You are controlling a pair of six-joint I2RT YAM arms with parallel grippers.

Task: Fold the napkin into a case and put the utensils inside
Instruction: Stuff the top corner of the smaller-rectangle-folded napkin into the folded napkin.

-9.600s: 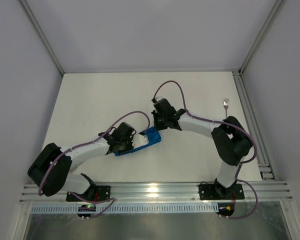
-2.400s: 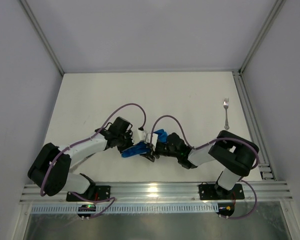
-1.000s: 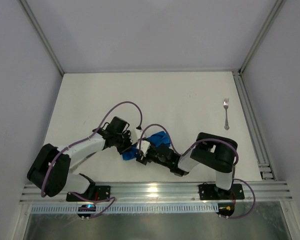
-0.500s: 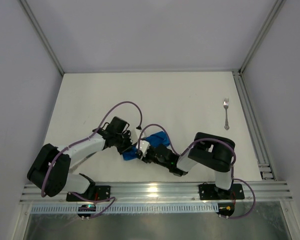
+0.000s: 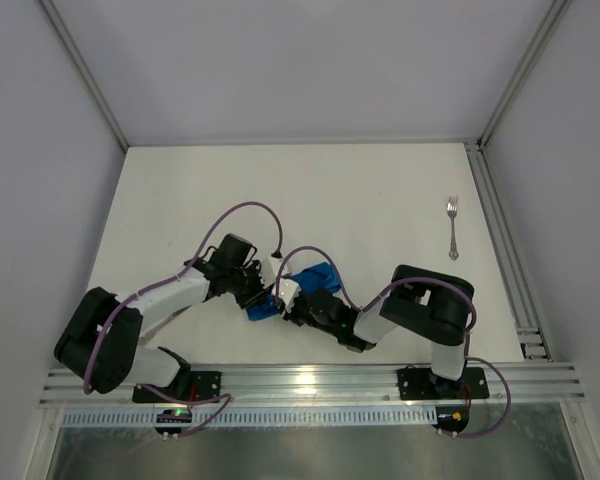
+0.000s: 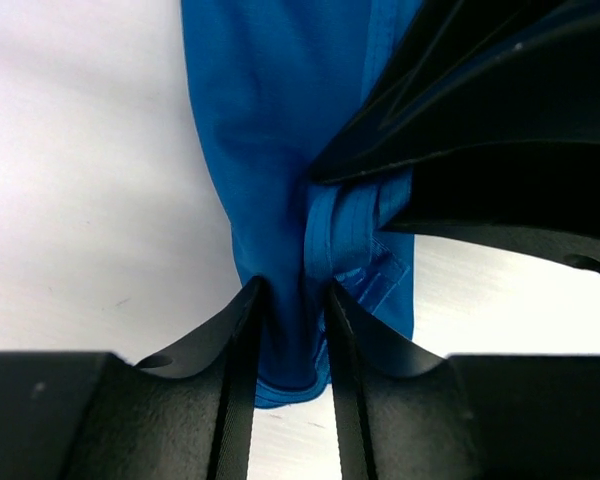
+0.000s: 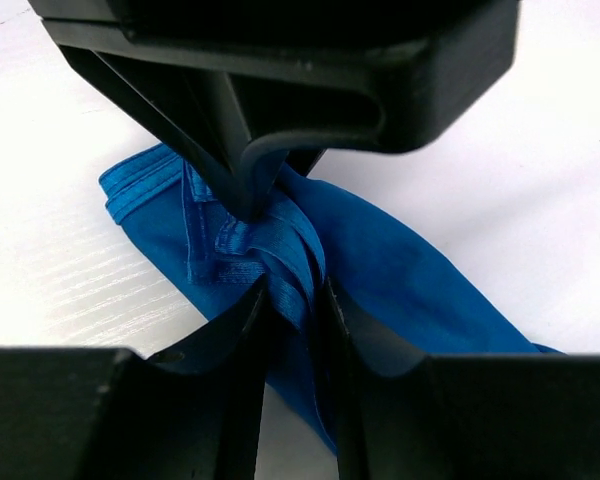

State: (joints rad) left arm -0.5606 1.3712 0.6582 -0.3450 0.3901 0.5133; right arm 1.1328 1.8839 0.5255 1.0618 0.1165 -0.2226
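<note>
I count one blue napkin (image 5: 318,277), just toward 6 o'clock of the table's middle. One silver fork (image 5: 452,228) lies out at 3 o'clock. Two grippers are mine: left gripper (image 6: 292,310), right gripper (image 7: 295,300). Two purple cables (image 5: 245,206), one per arm. One white table (image 5: 380,190).

White table (image 5: 380,190) in the middle, grey walls (image 5: 280,60) from nine round to three o'clock, metal rail (image 5: 310,380) along six o'clock.

1. Right gripper (image 7: 295,292) pinches the bunched hem folds of the blue napkin (image 7: 400,265).
2. Left gripper (image 7: 260,195) sits above, fingertips in the same bunch.
3. Napkin lies crumpled on the white table (image 7: 540,200).
</note>
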